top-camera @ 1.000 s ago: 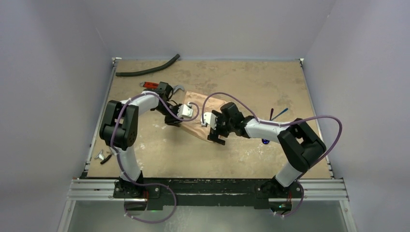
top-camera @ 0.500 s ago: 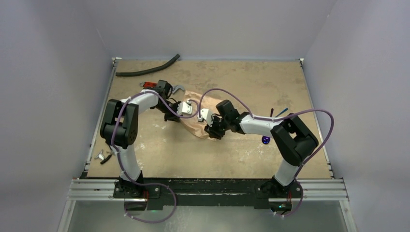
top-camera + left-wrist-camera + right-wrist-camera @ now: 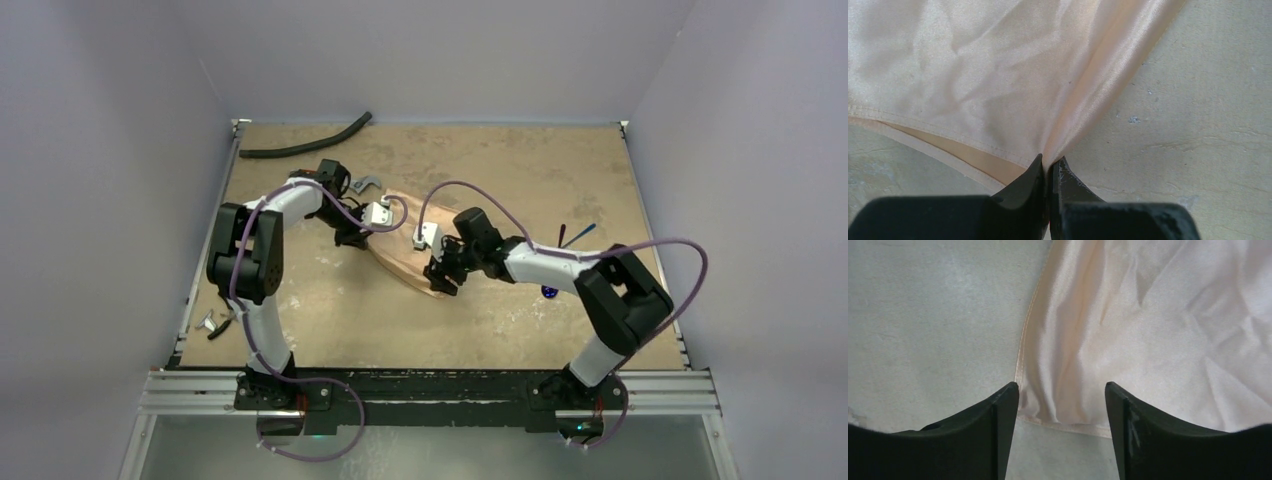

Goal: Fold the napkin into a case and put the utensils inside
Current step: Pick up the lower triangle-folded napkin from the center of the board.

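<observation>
My left tool (image 3: 1049, 167) is clenched on the napkin (image 3: 998, 75) edge; right tool (image 3: 1062, 395) stands released astride its corner. I'd pinch there, then fold both ends evenly.

Creased peach napkin (image 3: 404, 260) mid-table, blue fork (image 3: 582, 233) and purple spoon (image 3: 562, 235) well right

— What's lying on the surface (image 3: 520, 170)?
— A peach napkin (image 3: 400, 255) in the middle, a black hose (image 3: 305, 146) along the far edge, a wrench (image 3: 366, 183) nearby, and a fork (image 3: 581, 234) and spoon (image 3: 549, 291) on the right.
</observation>
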Controlling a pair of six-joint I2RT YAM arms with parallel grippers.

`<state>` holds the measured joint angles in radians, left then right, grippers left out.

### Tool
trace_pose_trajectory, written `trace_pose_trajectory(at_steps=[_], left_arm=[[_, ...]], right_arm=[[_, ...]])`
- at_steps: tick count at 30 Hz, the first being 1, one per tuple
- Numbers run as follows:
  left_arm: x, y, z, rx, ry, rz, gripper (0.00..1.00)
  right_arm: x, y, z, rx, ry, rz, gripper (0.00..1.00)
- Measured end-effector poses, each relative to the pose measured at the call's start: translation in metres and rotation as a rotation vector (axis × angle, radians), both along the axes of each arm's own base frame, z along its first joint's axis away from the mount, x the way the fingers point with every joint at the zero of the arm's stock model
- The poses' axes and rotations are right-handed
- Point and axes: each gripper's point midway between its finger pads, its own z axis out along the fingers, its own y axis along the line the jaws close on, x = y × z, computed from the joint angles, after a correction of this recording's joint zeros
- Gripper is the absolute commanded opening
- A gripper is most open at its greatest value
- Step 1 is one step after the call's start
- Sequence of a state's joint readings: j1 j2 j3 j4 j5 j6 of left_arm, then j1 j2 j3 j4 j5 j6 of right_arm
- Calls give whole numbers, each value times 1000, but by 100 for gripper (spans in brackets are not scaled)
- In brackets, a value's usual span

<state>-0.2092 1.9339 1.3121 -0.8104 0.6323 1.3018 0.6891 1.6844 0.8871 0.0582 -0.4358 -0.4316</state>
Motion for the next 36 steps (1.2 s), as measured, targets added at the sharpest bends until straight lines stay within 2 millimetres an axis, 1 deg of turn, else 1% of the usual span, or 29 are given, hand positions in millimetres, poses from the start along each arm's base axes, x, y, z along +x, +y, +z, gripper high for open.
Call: trace_pose_trajectory(at_steps=[1, 2, 4, 6, 7, 9, 10, 11, 12, 13, 14, 15, 16, 18, 19, 22, 23, 25, 27, 32, 34, 36], left_arm=[[-1, 1, 0, 1, 4, 1, 0], [-2, 1, 0, 3, 11, 1, 0], [-5, 1, 2, 6, 26, 0, 0], [-7, 2, 3, 8, 36, 1, 0], [-8, 2, 4, 8, 39, 1, 0], [-10, 2, 4, 10, 49, 1, 0], [-11, 3, 4, 11, 56, 1, 0], [-13, 3, 5, 11, 64, 2, 0], [-14, 3, 5, 10, 71, 2, 0], [-16, 2, 6, 8, 80, 3, 0], [-16, 2, 8, 5, 86, 5, 0], [-17, 1, 10, 2, 91, 6, 0], [-17, 1, 12, -1, 95, 7, 0], [-17, 0, 15, -6, 103, 9, 0], [-17, -1, 15, -8, 109, 14, 0], [-20, -1, 13, -7, 131, 23, 0], [-21, -1, 13, -7, 139, 26, 0], [-23, -1, 12, -8, 153, 33, 0], [-23, -1, 13, -10, 162, 43, 0], [-22, -3, 14, -22, 190, 68, 0], [-21, -6, 14, -31, 212, 85, 0], [-18, -8, 14, -40, 232, 100, 0]], right_arm=[[-1, -2, 6, 13, -15, -6, 94], [-2, -3, 13, 26, -29, -13, 98], [0, -4, 33, 63, -84, -22, 98], [5, 0, 53, 99, -147, -23, 98], [7, 1, 60, 110, -170, -25, 98], [10, 1, 63, 107, -188, -31, 98], [9, 1, 62, 102, -183, -34, 96], [9, 0, 60, 99, -176, -38, 89], [10, 0, 59, 101, -169, -45, 77], [11, 0, 60, 110, -160, -53, 59], [13, 1, 61, 125, -149, -67, 35], [16, 2, 63, 136, -139, -73, 23], [23, 4, 66, 152, -128, -88, 15], [43, 13, 73, 189, -108, -119, 9], [54, 20, 76, 211, -98, -136, 0], [78, 34, 77, 267, -71, -180, 0], [85, 34, 75, 282, -56, -207, 0], [91, 32, 69, 309, -9, -246, 0], [97, 26, 66, 355, 47, -290, 0], [113, -8, 56, 451, 184, -397, 0], [113, -10, 48, 458, 229, -413, 0], [108, -8, 36, 451, 280, -411, 0]])
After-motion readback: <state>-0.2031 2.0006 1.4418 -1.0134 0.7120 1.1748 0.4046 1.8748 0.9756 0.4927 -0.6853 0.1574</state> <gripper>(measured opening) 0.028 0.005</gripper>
